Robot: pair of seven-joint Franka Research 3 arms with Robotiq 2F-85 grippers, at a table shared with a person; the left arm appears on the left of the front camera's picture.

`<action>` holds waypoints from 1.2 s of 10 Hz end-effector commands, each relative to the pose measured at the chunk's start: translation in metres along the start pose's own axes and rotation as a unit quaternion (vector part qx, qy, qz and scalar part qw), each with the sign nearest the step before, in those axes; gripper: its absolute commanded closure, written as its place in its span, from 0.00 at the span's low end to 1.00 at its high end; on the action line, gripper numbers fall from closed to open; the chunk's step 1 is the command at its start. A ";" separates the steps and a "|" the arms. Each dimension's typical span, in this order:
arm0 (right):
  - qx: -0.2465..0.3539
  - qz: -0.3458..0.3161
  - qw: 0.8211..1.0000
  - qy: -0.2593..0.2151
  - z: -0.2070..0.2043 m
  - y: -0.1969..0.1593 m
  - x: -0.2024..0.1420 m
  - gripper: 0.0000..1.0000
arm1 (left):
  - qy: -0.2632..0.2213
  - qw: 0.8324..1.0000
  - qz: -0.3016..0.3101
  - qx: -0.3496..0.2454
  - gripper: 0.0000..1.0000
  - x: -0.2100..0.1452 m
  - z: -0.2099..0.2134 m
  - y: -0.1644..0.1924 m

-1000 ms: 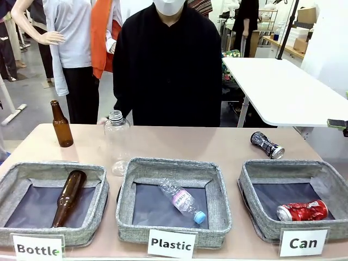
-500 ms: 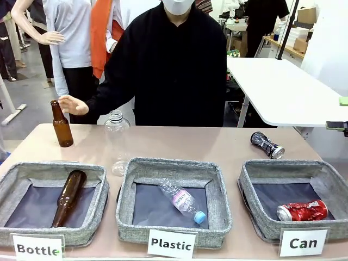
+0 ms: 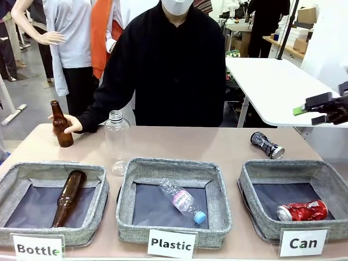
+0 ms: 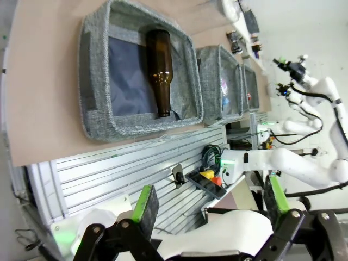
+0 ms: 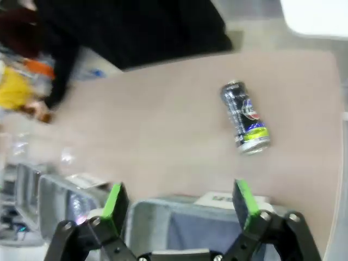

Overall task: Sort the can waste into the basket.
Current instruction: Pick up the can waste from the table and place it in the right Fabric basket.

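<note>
A dark grey-and-silver can (image 3: 267,145) lies on its side on the table behind the basket (image 3: 283,166) marked "Can". In that basket lies a crushed red can (image 3: 302,210). My right gripper (image 3: 310,110) hangs open and empty in the air at the far right, above and to the right of the dark can. Its wrist view looks down on the dark can (image 5: 244,117), which lies beyond the open gripper (image 5: 179,198), with the basket's grey rim (image 5: 163,209) just below. My left gripper (image 4: 209,198) is open and empty, off the table's near edge.
The "Plastic" basket (image 3: 174,166) holds a clear bottle and the "Bottle" basket (image 3: 54,168) a brown one. A large clear bottle (image 3: 116,141) stands behind them. The person's hand (image 3: 70,124) grips an upright brown bottle (image 3: 61,125) at the far left. A white table (image 3: 277,87) stands behind.
My right gripper has come further into view from the right edge. The person's hand has moved down and closed on the upright brown bottle.
</note>
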State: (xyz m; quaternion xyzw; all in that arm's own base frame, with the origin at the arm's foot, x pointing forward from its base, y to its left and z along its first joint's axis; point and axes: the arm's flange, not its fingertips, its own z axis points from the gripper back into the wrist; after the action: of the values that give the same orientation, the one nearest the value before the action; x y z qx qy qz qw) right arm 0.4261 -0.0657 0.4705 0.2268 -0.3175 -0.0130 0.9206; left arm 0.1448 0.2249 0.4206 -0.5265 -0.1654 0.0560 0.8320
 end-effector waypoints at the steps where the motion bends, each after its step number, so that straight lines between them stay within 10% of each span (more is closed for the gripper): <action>1: -0.104 -0.015 0.993 0.046 -0.045 0.009 0.009 0.00 | 0.000 1.000 0.005 0.001 0.00 -0.003 0.001 -0.001; 12: -0.123 0.097 0.980 0.125 -0.128 -0.012 0.046 0.00 | 0.000 1.000 0.000 0.000 0.00 0.000 0.000 0.000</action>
State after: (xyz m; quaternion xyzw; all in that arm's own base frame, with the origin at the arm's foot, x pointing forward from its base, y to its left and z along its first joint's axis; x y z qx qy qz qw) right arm 0.5201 -0.0269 0.3983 0.0902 -0.2240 0.0246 0.9701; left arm 0.1452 0.2247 0.4207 -0.5267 -0.1651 0.0550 0.8321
